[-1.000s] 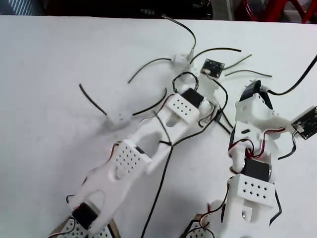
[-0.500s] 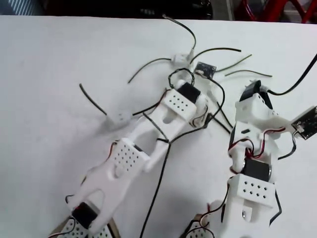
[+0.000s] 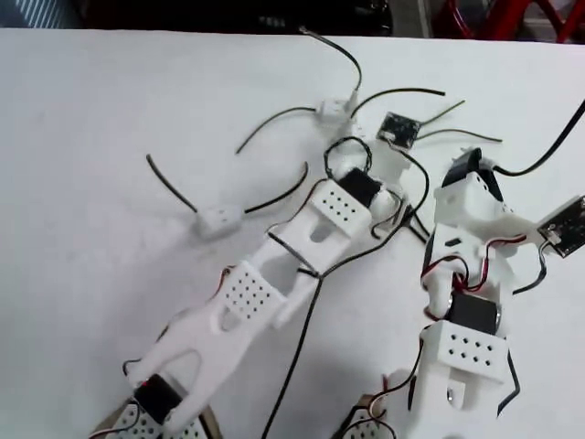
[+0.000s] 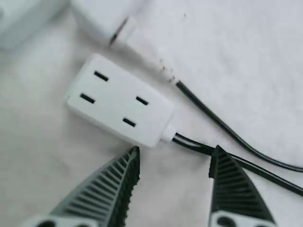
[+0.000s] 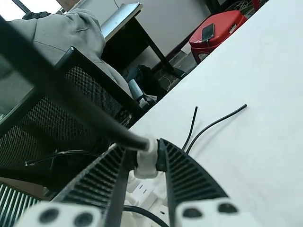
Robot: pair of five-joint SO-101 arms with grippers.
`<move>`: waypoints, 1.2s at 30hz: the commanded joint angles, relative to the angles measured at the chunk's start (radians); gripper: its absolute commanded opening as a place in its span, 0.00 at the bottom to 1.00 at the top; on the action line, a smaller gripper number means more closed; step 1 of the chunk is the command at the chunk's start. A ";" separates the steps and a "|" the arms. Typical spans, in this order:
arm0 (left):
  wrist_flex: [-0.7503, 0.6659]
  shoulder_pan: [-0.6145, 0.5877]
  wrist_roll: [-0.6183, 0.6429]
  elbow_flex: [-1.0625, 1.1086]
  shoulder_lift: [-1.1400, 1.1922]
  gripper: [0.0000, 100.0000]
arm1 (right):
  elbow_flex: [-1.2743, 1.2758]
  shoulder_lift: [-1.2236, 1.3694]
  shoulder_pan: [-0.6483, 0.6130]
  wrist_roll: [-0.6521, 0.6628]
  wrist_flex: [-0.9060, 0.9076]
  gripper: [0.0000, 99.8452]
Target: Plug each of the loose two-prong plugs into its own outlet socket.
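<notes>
A white outlet block [image 4: 120, 106] with two pairs of slots lies flat on the white table, its black cord [image 4: 227, 132] trailing off. My left gripper [image 4: 176, 158] stands open just short of it, straddling the cord with nothing held. A white plug [image 4: 109, 21] lies beyond the block. In the high view the left arm [image 3: 274, 274] stretches to the table's middle. My right gripper [image 5: 147, 149] is shut on a white plug [image 5: 146, 161] with a black cable, and stands at the right [image 3: 468, 166]. Two more white pieces [image 3: 219, 219] [image 3: 334, 110] lie to the left and further back.
Loose black cords [image 3: 274, 119] curl around the white pieces, and short cord ends [image 5: 215, 124] lie on the cloth. A thick black cable [image 3: 548, 146] runs to the right edge. The table's far edge [image 3: 183, 32] is behind the cords.
The left arm's wrist swung slightly left and forward, then came back to the right. The right arm has kept still.
</notes>
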 commanded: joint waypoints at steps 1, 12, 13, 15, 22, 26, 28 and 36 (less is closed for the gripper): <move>-0.046 0.008 -0.008 -0.094 0.012 0.24 | -0.029 -0.002 0.005 0.002 -0.024 0.02; -0.017 0.019 -0.002 -0.241 0.028 0.24 | -0.029 -0.002 0.005 0.002 -0.024 0.02; -0.020 0.018 -0.002 -0.238 0.028 0.24 | -0.029 -0.002 0.005 0.002 -0.024 0.02; -0.043 0.018 -0.002 -0.204 0.028 0.24 | -0.029 -0.002 0.005 0.002 -0.024 0.02; -0.101 0.010 -0.003 -0.126 0.025 0.24 | -0.029 -0.002 0.005 0.002 -0.024 0.02; -0.104 -0.012 -0.002 -0.133 0.030 0.24 | -0.029 -0.002 0.005 0.002 -0.022 0.02; -0.100 -0.036 -0.002 -0.135 0.042 0.24 | -0.029 -0.002 0.005 0.002 -0.022 0.02; 0.106 -0.059 -0.003 -0.144 0.028 0.17 | -0.029 -0.002 0.005 0.002 -0.019 0.02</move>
